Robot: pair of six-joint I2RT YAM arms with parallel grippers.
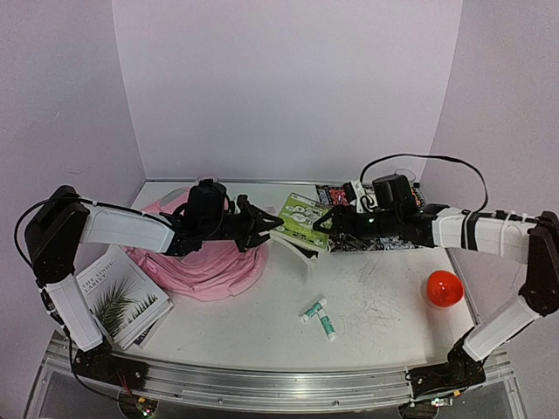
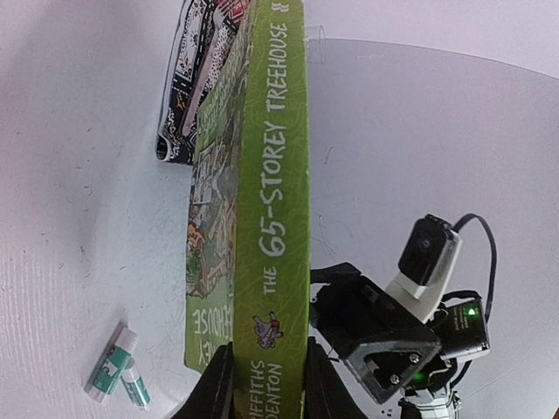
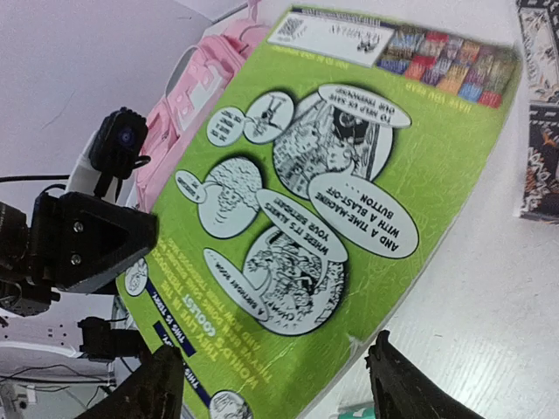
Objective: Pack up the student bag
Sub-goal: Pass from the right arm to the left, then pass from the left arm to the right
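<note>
Spanning the rear left of the table [image 1: 384, 305]: student bag [image 1: 210, 272], pink, slumped flat under the left arm. The left gripper [image 2: 266, 388] reaches just past the bag's right edge.
Left gripper: clamped on the spine end of a green book [image 1: 301, 214], tilted between the two arms.
Right gripper [image 3: 284, 388]: jaws spread wide, one finger on each side of the book's far edge, gripping nothing; well apart from the bag.
Also on the table: two glue sticks [image 1: 319, 316] at centre front; red bowl [image 1: 444, 288] at right; palm-leaf book [image 1: 122, 297] front left, beside the bag; patterned black-and-white mat [image 1: 393, 244] under the right arm.
</note>
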